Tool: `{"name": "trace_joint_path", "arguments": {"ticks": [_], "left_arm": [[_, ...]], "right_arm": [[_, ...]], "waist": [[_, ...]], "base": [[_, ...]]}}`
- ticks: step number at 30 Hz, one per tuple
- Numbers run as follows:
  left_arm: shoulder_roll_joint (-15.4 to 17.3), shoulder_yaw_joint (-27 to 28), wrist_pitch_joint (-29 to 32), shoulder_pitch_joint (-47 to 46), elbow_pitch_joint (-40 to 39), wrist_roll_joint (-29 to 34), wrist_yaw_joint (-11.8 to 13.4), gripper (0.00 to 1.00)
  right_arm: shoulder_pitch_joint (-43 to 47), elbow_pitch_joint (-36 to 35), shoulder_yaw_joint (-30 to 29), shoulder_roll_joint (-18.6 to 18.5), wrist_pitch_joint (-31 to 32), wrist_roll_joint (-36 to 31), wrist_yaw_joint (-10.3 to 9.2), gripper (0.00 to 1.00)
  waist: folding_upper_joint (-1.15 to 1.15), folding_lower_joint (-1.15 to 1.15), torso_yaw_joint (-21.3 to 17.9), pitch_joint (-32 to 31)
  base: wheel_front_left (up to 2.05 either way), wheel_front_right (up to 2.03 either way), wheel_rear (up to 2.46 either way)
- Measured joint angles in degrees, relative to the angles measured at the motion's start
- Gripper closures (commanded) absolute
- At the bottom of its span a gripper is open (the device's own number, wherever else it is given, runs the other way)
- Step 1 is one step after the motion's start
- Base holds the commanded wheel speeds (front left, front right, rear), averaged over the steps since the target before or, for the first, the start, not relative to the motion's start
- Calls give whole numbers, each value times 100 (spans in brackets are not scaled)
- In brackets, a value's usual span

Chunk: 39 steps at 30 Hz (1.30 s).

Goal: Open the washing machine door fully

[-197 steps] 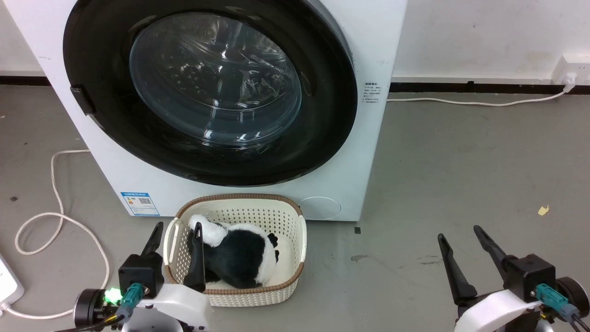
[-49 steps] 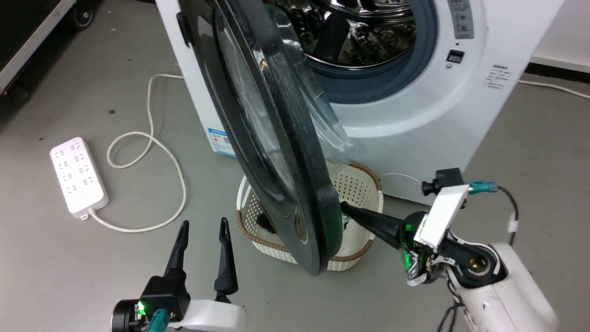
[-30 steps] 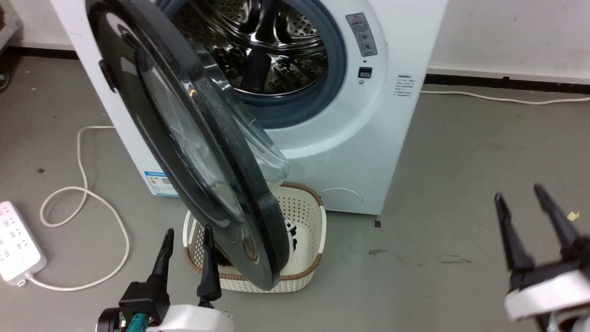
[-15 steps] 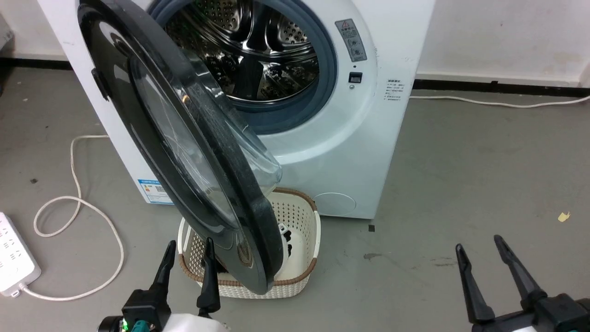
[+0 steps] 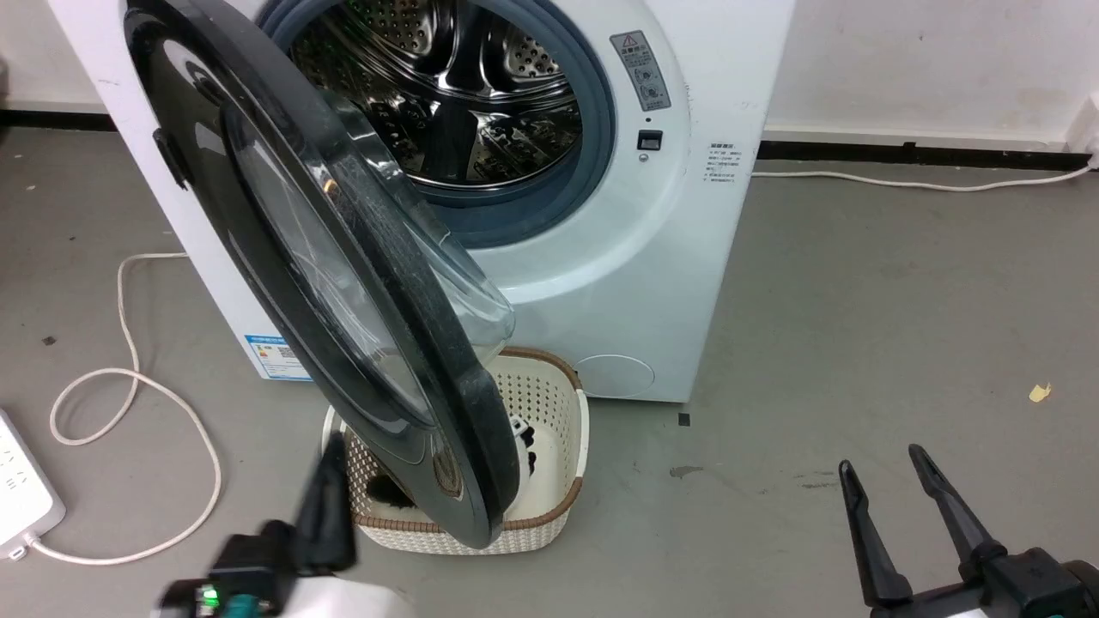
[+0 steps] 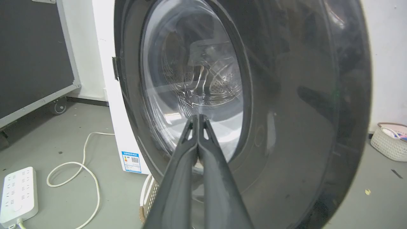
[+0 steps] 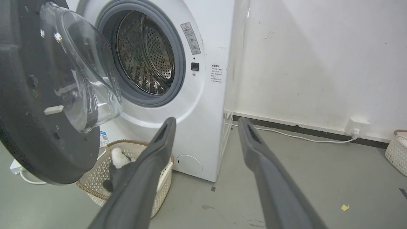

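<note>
You get bright, even indoor light, with only soft shadows on the grey floor (image 5: 859, 300). In your head view the left gripper (image 5: 330, 455) is smeared by motion blur. Glare streaks the washing machine door (image 5: 343, 283) and the steel drum (image 5: 446, 94). Both wrist views bow straight lines near their edges.

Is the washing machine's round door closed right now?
No, the washing machine door stands swung out from the washing machine, baring the steel drum.

Grey floor (image 5: 859, 326), white wall (image 7: 318, 57)
</note>
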Motion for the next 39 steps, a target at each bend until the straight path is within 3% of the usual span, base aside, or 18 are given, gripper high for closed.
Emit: {"name": "trace_joint_path", "arguments": {"ticks": [12, 17, 24, 31, 39], "left_arm": [[3, 561, -4, -533, -1782, -354, 234, 100], [3, 258, -7, -1035, -2619, -205, 219, 100], [9, -659, 264, -1050, -2468, 219, 24, 100], [3, -1515, 879, -844, -1630, 200, -215, 100], [-2, -1939, 1214, -820, -344, 41, -137, 100]], "right_arm": [[-52, -5, -53, 8, 0, 11, 0, 0], [-92, -18, -32, 11, 0, 40, 0, 0], [-141, -43, -24, 16, 0, 126, 0, 0], [-158, -74, -31, 23, 0, 199, 0, 0], [-256, -162, -32, 30, 0, 275, 0, 0]], "waist": [[0, 0, -79, 2], [0, -1, -151, 23], [0, 0, -216, 36], [0, 0, -254, 121], [0, 0, -272, 259]], "base": [[0, 0, 0], [0, 0, 0], [0, 0, 0], [0, 0, 0], [0, 0, 0]]}}
